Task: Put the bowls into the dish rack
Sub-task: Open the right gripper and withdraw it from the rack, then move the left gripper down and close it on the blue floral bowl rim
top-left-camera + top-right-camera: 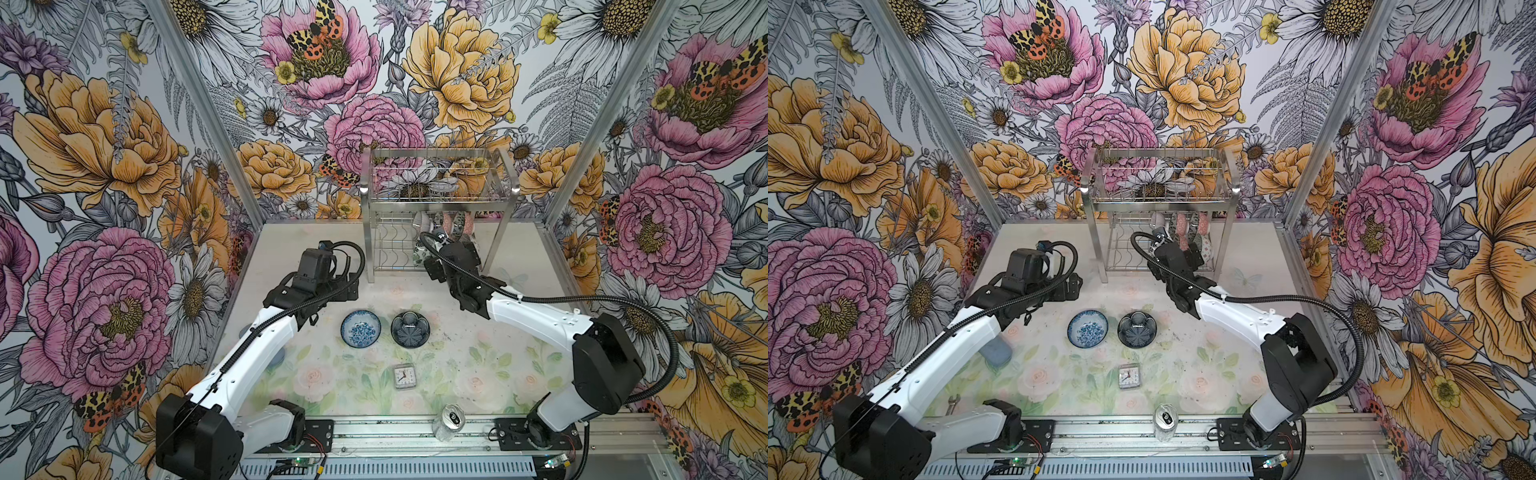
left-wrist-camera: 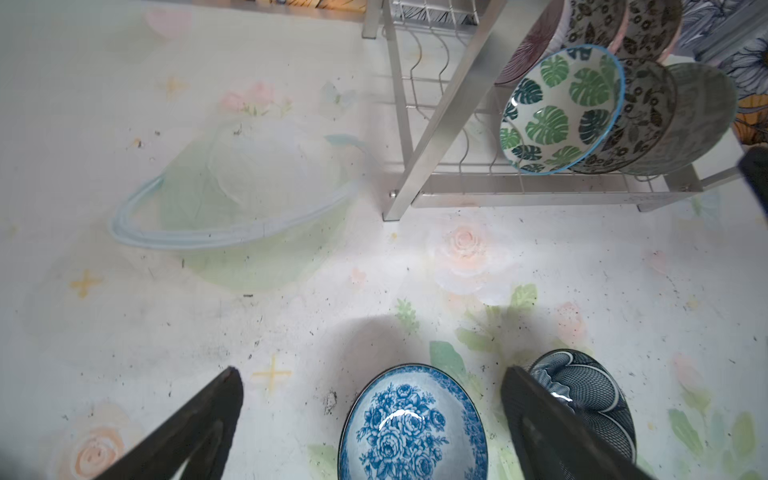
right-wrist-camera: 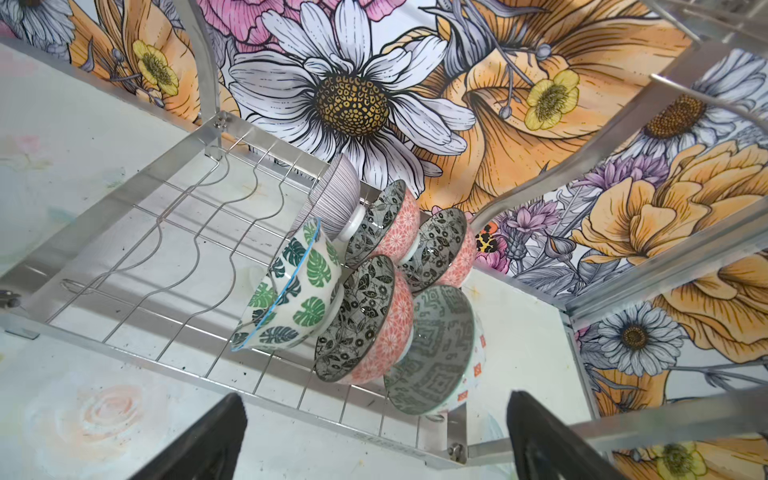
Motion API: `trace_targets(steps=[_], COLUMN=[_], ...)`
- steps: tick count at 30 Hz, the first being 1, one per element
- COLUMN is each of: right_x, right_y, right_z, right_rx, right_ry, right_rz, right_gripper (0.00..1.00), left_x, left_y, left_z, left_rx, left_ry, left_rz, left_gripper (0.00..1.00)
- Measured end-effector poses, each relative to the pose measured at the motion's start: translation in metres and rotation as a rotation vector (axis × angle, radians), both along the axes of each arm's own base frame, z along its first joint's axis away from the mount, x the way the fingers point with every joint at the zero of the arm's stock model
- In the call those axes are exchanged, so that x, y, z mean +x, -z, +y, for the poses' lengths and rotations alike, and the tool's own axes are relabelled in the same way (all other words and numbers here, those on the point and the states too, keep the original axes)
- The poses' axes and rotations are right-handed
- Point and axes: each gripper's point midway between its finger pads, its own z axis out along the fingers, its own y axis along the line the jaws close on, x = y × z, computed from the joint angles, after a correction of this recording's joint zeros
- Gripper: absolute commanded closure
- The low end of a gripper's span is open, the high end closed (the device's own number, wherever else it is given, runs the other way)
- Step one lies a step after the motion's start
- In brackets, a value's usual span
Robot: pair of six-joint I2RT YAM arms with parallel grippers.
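Note:
The dish rack (image 1: 440, 202) (image 1: 1163, 202) stands at the back of the table. On its lower wavy-wire tier several bowls stand on edge: a green leaf bowl (image 3: 291, 291) (image 2: 561, 108), black-and-white floral ones (image 3: 361, 320) and a green geometric one (image 3: 436, 349). Two bowls sit upright on the table: a blue floral bowl (image 1: 360, 328) (image 2: 411, 428) and a dark blue bowl (image 1: 410, 329) (image 2: 594, 395). My left gripper (image 2: 372, 374) hangs open above the blue floral bowl, holding nothing. My right gripper (image 3: 374, 397) is open and empty at the rack's front rail, just before the racked bowls.
A small square clock (image 1: 404, 376) lies in front of the two bowls, and a silver can (image 1: 451, 422) stands at the table's front edge. The table left of the rack is bare. A grey cup (image 1: 995, 353) is partly under my left arm.

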Motion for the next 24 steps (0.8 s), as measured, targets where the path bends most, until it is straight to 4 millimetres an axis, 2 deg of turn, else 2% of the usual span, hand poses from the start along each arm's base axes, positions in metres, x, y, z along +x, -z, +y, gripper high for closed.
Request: trace_targets(steps=[4, 11, 16, 24], right_x=[-0.002, 0.000, 0.001, 0.001], right_y=[-0.004, -0.003, -0.001, 0.000], right_z=[-0.013, -0.023, -0.021, -0.019], right_rx=[0.052, 0.113, 0.130, 0.144], right_ry=[0.020, 0.041, 0.035, 0.026], right_rz=[-0.001, 0.008, 0.016, 0.022], right_gripper=[0.00, 0.00, 0.00, 0.00], left_x=[-0.015, -0.038, -0.047, -0.053], left_y=[0.023, 0.062, 0.075, 0.089], left_z=[0.006, 0.012, 0.008, 0.001], left_rx=[-0.027, -0.052, -0.070, -0.115], left_ry=[-0.050, -0.114, -0.119, -0.119], left_rz=[0.055, 0.155, 0.189, 0.219], left_gripper=[0.01, 0.01, 0.01, 0.01])
